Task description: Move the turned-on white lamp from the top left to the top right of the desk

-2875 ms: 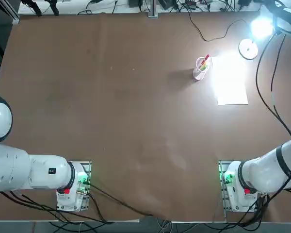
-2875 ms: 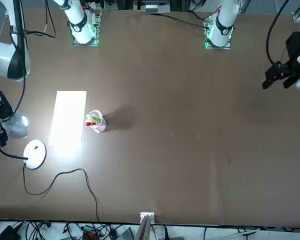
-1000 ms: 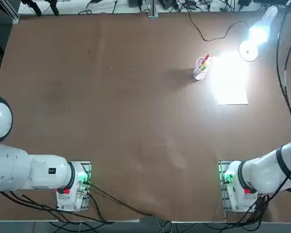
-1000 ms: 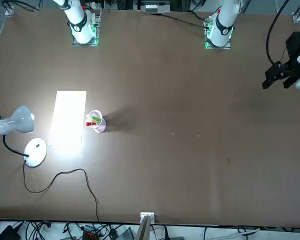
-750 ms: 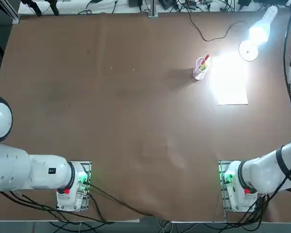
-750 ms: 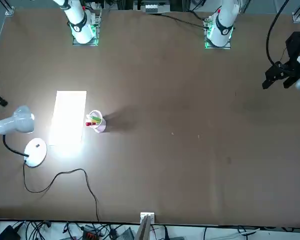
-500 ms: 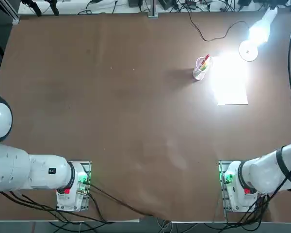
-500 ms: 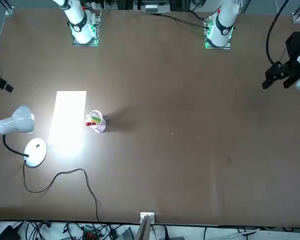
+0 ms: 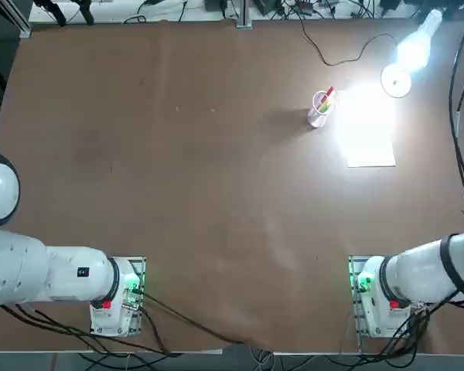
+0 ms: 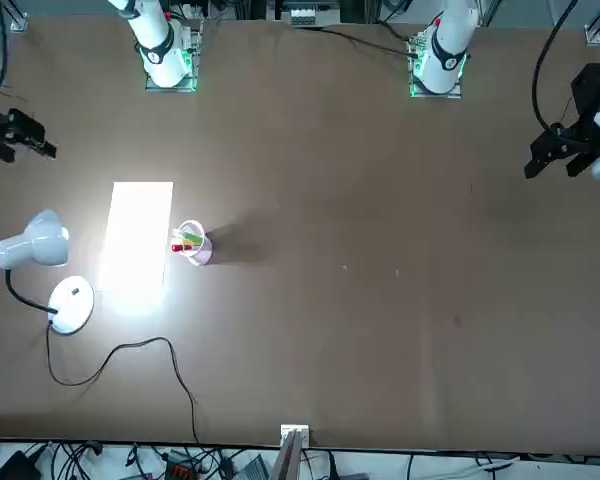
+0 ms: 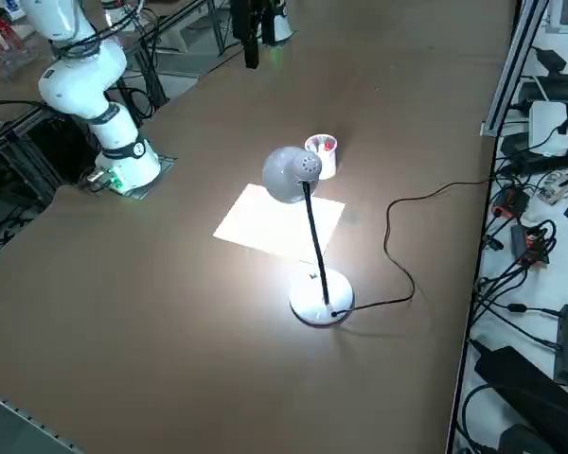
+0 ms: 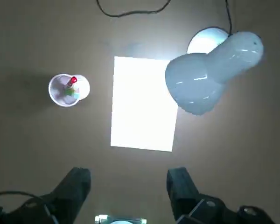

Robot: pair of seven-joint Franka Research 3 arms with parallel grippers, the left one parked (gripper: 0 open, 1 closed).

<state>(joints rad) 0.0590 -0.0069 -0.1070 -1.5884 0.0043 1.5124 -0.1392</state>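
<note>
Moved: the right hand (image 12: 126,184) has pulled away from the lamp (image 11: 308,236) — fingers spread, empty.
Lamp: stands beside the paper sheet (image 9: 369,131), lit.
Handling: likely light, top-heavy — grip the slim neck.

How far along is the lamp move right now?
Done: the small white desk lamp stands lit at the brown desk's top right, beside the white paper sheet. In hand: nothing; the right gripper is open, above the sheet. Left: seemingly nothing but parking the arm.
</note>
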